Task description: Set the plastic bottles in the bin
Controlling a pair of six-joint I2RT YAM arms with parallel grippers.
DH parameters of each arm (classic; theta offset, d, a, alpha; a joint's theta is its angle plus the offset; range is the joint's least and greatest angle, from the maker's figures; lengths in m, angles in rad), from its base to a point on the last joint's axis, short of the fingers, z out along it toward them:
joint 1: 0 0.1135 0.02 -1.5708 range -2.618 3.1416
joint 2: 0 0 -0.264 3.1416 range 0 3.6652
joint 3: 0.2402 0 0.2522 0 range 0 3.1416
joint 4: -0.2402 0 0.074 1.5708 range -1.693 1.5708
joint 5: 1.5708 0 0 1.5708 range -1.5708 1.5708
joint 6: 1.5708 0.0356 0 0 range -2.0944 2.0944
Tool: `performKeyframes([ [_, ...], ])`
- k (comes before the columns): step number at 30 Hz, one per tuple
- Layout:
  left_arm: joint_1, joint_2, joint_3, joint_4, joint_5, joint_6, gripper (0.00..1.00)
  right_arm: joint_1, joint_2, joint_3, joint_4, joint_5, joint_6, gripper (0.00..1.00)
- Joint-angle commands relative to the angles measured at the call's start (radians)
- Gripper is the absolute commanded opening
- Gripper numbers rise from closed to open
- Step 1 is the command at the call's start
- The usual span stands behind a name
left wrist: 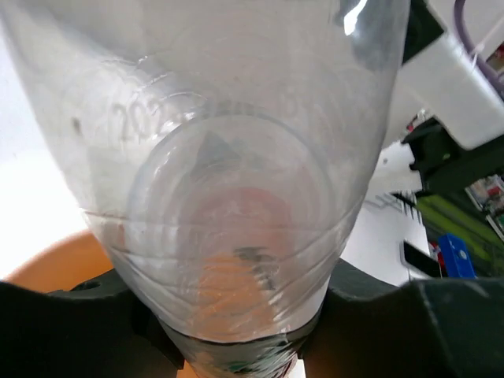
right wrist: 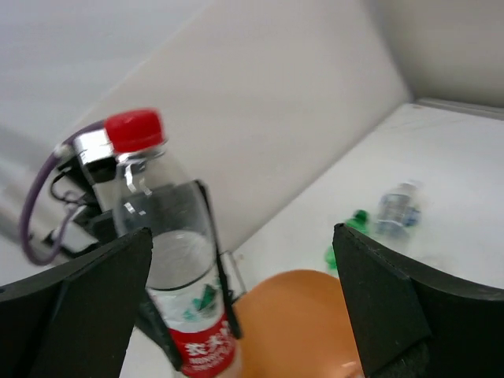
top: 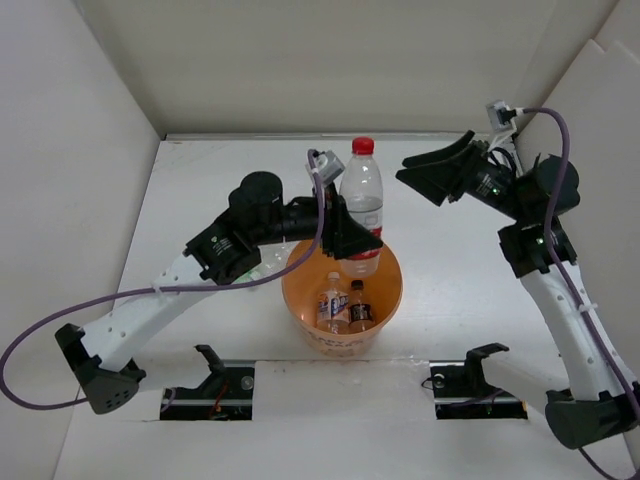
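— Count, biggest first?
— One bin point(top: 338, 343). A red-capped bottle point(top: 362, 196) stands upright over it, gripped by the left hand point(top: 357, 243). Two small bottles point(top: 332, 303) lie inside. The right hand point(top: 425, 186) is spread wide.
— And the right wrist?
— It adds two, probably: green bottle point(right wrist: 358, 220), clear bottle point(right wrist: 398, 206), blurred, on the table point(right wrist: 465, 150).

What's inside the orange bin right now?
The bin holds a white-capped bottle and a dark-capped bottle. The red-capped bottle in the left gripper hides its far side.
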Motion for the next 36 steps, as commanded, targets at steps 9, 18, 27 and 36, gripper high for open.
performKeyframes([
  [9, -0.010, -0.302, -0.302, 0.038, -0.058, -0.034, 1.00, -0.168, -0.204, -0.188, -0.290, 0.064, -0.286, 1.00],
  [18, -0.010, -0.218, -0.112, -0.175, -0.450, -0.055, 1.00, -0.177, -0.236, -0.148, -0.469, 0.159, -0.412, 1.00],
  [27, 0.073, -0.089, 0.149, -0.401, -0.908, -0.136, 1.00, -0.177, -0.245, -0.109, -0.556, 0.216, -0.472, 1.00],
  [36, 0.264, 0.039, 0.159, -0.585, -1.162, -0.295, 1.00, -0.186, -0.224, -0.105, -0.550, 0.192, -0.481, 1.00],
])
